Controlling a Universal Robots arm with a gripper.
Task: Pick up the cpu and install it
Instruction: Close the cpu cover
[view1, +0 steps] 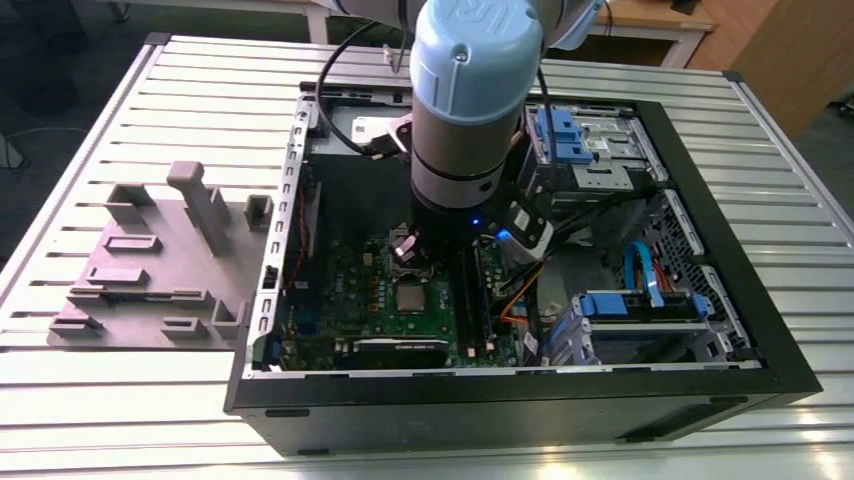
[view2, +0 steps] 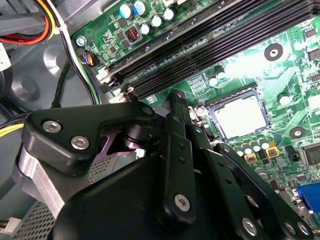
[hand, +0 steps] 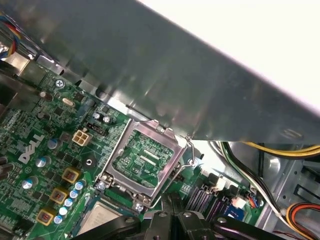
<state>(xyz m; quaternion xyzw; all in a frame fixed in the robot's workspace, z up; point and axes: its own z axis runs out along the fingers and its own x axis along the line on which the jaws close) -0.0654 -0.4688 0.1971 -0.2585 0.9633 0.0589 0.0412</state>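
- Pincer (view2: 175, 97) closed on nothing, centre frame; cpu (view2: 240, 116) lies in socket (view2: 230, 95), close by.
- Risk: the tips could snag the raised load plate (hand: 145, 160) or knock the chip askew.

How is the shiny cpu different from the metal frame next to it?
The cpu is a solid silvery square; the metal frame has an open middle where the green board shows. The cpu lies flat, while the metal frame stands tilted up. Both are square and look like metal.
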